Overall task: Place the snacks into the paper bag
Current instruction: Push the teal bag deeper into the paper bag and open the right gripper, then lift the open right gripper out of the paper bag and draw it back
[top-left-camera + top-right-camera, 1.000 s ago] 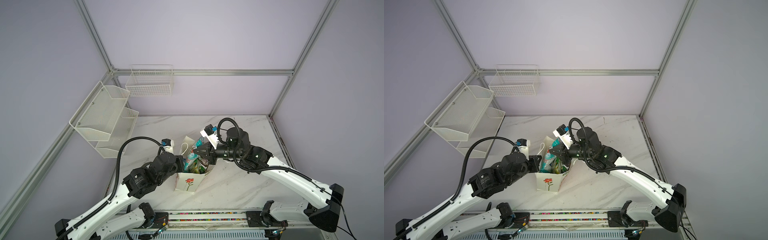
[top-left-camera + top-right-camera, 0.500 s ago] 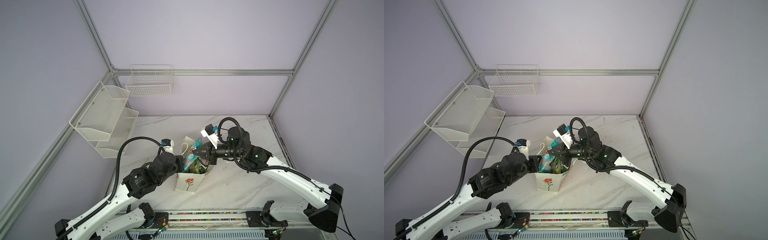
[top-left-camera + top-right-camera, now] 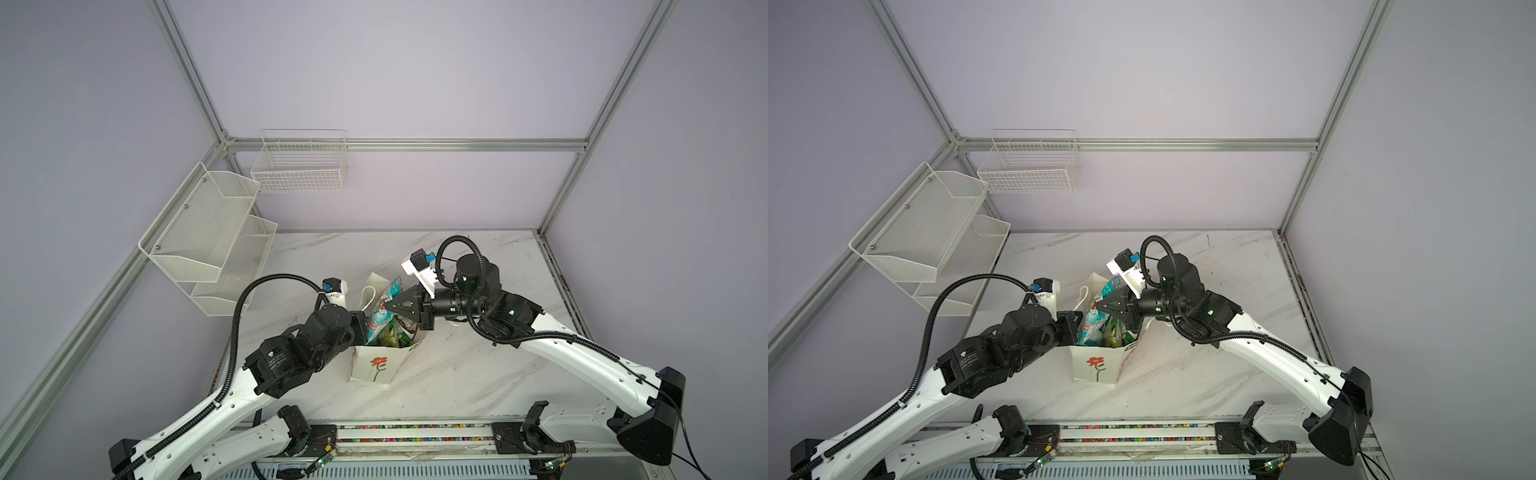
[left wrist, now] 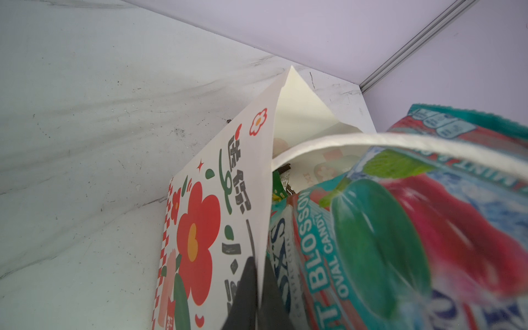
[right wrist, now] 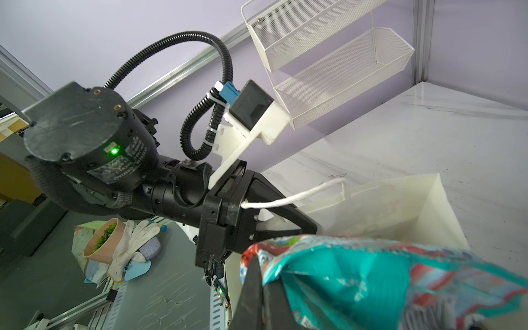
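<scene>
The paper bag (image 3: 376, 368) (image 3: 1096, 368) stands upright on the marble table in both top views, its mouth open. My left gripper (image 3: 360, 328) (image 4: 258, 261) is shut on the bag's near wall (image 4: 217, 183), one finger outside and one inside. My right gripper (image 3: 387, 305) (image 5: 261, 275) hangs over the mouth, shut on the edge of a teal snack packet (image 3: 390, 286) (image 5: 357, 277) that sticks up tilted out of the bag. Other snacks (image 3: 390, 334) (image 3: 1113, 332), green and teal, fill the bag below it. A white cord handle (image 4: 371, 140) (image 5: 300, 197) arches across.
Two white mesh baskets (image 3: 208, 232) hang on the left wall and a wire basket (image 3: 299, 166) on the back wall. Bare marble table (image 3: 478, 374) lies right of and behind the bag. The arms' base rail (image 3: 415, 432) runs along the front edge.
My right gripper has shifted slightly over the bag's mouth with the teal packet. The left arm and the bag have stayed put.
</scene>
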Tool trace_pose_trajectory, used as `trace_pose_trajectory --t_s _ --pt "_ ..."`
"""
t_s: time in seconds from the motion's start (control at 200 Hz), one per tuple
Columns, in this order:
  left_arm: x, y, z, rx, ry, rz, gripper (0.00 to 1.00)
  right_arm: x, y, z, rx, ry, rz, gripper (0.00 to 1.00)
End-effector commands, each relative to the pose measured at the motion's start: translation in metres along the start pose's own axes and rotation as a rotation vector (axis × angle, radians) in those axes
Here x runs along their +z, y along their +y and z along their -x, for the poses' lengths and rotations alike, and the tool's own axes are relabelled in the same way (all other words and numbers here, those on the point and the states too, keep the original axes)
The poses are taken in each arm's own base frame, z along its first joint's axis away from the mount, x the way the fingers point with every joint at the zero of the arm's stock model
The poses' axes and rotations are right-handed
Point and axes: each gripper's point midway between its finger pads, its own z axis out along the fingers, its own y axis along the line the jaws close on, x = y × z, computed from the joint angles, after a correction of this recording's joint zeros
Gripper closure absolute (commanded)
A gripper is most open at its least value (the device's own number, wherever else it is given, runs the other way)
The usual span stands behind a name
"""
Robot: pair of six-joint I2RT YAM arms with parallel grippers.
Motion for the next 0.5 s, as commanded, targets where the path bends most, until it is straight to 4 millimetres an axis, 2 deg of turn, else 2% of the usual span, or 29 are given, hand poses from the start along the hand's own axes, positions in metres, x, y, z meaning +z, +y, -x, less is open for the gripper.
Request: trace_pose_trajectory --t_s 0.0,0.06,0.1,0.15,0.195,0.26,0.49 --pt "-0.0092 -0.0103 0.0145 -0.024 -0.052 -0.053 1.00 -0.0084 0.0154 0.0196 -0.056 -0.070 0.050 0.97" --pt "-0.0091 -0.0105 0.0138 -0.023 -0.050 -0.053 1.00 -0.0074 0.0144 0.0186 -0.053 -0.068 0.050 0.89" --pt "-0.0088 -0.0100 0.0142 -0.024 -0.051 -0.051 1.00 -0.0073 0.0128 0.0187 -0.050 -0.069 0.045 0.76" --pt "-0.0093 -0.0103 0.0148 -0.025 -0.053 -0.053 1.00 -0.0075 0.0122 0.0198 -0.050 -0.072 0.042 0.55" --pt "-0.0091 -0.0111 0.0145 -0.023 -0.052 -0.054 1.00 -0.0073 0.0124 0.0195 -0.049 -0.071 0.043 0.45" --pt "-0.0084 -0.0105 0.0147 -0.022 -0.051 -0.051 1.00 -0.0073 0.0135 0.0202 -0.051 -0.071 0.046 0.40" --pt "-0.0078 -0.0116 0.0156 -0.019 -0.052 -0.049 1.00 -0.0131 0.0156 0.0255 -0.041 -0.089 0.031 0.39"
